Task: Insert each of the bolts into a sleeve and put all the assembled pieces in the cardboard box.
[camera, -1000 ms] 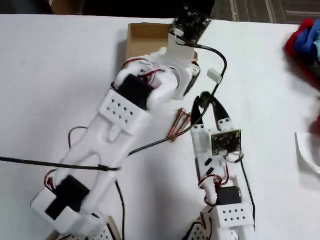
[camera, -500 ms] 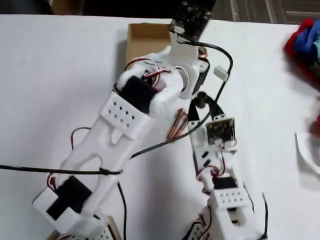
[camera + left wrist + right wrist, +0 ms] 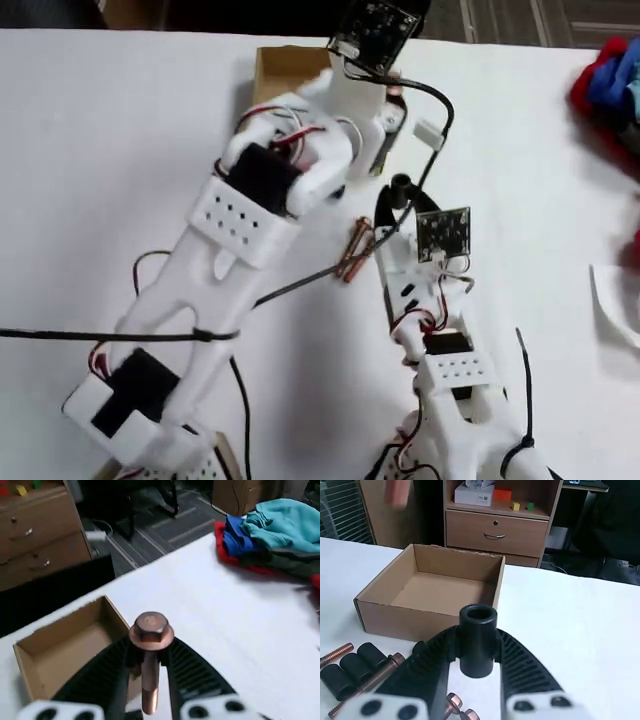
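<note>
Left gripper (image 3: 149, 654) pinches 1 bolt (image 3: 151, 628), right gripper (image 3: 477, 655) pinches 1 sleeve (image 3: 478, 630). Insertion step: next likely needs shank lined up with bore.

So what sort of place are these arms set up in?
Probably an office or small workroom: a white table, a wooden drawer unit with shelves above it behind the table, and a grey floor that looks like carpet tiles.

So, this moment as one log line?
left gripper: shut on copper hex-head bolt | right gripper: shut on black cylindrical sleeve | bolt, sleeve: apart
</note>
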### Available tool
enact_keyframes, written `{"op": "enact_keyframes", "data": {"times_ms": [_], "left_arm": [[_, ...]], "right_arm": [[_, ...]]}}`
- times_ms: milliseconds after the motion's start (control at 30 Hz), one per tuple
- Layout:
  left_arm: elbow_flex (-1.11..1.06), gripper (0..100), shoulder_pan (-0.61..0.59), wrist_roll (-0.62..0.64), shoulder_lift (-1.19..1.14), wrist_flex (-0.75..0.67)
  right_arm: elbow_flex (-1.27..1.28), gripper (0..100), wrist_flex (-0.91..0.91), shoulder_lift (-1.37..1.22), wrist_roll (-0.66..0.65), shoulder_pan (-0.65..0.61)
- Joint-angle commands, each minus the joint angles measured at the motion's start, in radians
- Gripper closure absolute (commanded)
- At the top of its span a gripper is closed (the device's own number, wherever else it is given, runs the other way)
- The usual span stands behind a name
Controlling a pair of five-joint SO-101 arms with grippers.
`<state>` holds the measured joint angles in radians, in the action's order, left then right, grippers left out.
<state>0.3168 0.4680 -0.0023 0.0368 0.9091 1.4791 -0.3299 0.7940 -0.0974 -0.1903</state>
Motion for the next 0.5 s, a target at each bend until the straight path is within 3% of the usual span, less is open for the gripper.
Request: {"op": "enact_keyframes", "data": {"times_ms": [0, 67, 133, 333, 467], "left_arm": [[-0.07, 97, -0.043, 0.138, 0.015, -0.255], [-0.186, 97, -0.037, 0.302, 0.015, -0.381], [-0.309, 97, -0.025, 0.384, 0.029, -0.482], [-0.687, 97, -0.003, 0.345, 0.195, -0.884], [-0.901, 97, 0.011, 0.221, 0.267, -1.073]], "right_arm": [[-0.052, 97.8, 0.007, 0.038, 0.011, 0.01], [-0.052, 97.8, 0.007, 0.039, 0.011, 0.012], [-0.052, 97.8, 0.007, 0.041, 0.008, 0.016], [-0.052, 97.8, 0.007, 0.035, 0.008, 0.013], [-0.052, 97.8, 0.005, 0.031, 0.009, 0.01]]}}
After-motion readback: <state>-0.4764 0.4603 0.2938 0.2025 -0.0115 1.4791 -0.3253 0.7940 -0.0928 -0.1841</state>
